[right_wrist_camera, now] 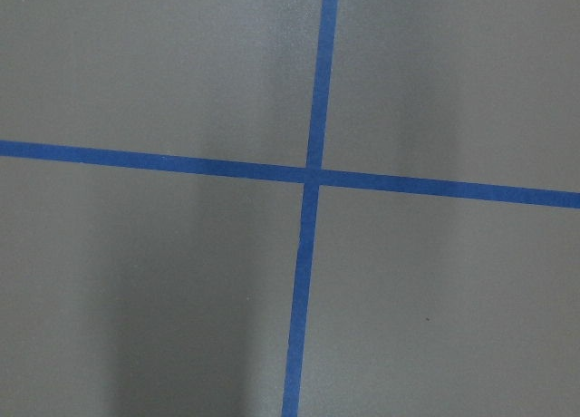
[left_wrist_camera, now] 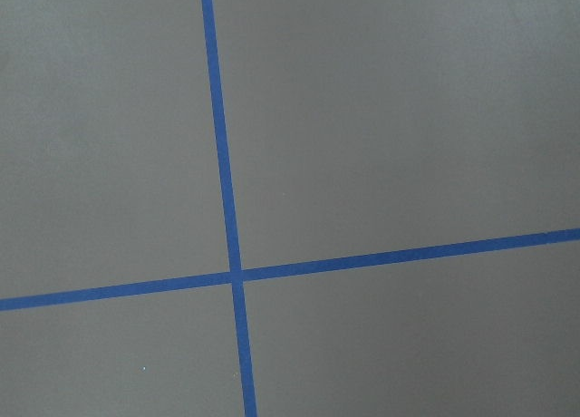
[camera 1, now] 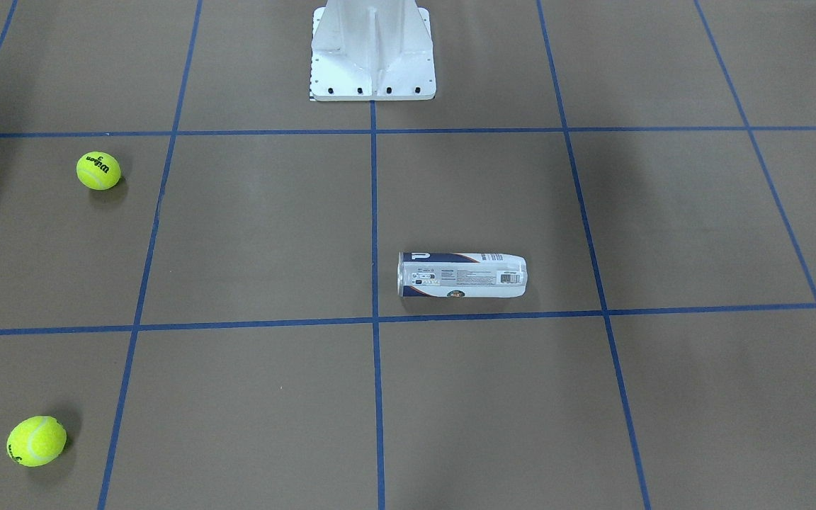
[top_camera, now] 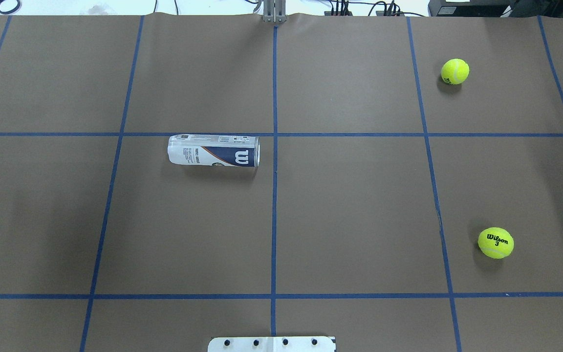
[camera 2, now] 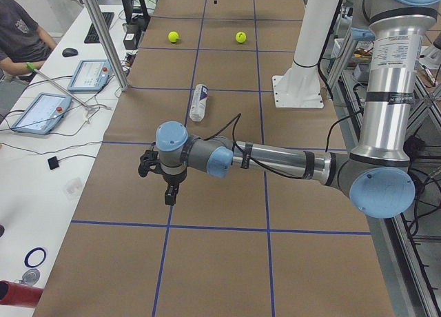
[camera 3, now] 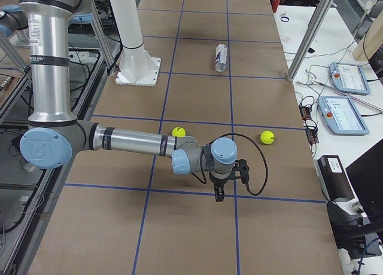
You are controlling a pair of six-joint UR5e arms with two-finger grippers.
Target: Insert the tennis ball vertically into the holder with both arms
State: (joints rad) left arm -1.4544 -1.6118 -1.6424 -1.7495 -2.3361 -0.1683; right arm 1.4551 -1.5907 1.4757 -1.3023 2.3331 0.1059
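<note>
The holder (top_camera: pixel 213 151) lies on its side on the brown table, left of the centre line; it also shows in the front view (camera 1: pixel 461 275) and both side views (camera 2: pixel 199 102) (camera 3: pixel 221 57). One tennis ball (top_camera: pixel 495 242) (camera 1: pixel 98 171) (camera 3: pixel 179 132) lies on the right, nearer the robot. A second ball (top_camera: pixel 455 71) (camera 1: pixel 37 440) (camera 3: pixel 267 137) lies at the far right. My left gripper (camera 2: pixel 169 193) hangs over the table's left end, far from the holder. My right gripper (camera 3: pixel 219 194) hangs over the right end, near the balls. I cannot tell whether either is open.
The white pedestal base (camera 1: pixel 372 64) (top_camera: pixel 271 343) stands at the robot's side of the table. Blue tape lines (left_wrist_camera: pixel 234 274) (right_wrist_camera: pixel 310 174) grid the surface. Tablets and cables (camera 2: pixel 41 110) lie on the side bench, where a person sits.
</note>
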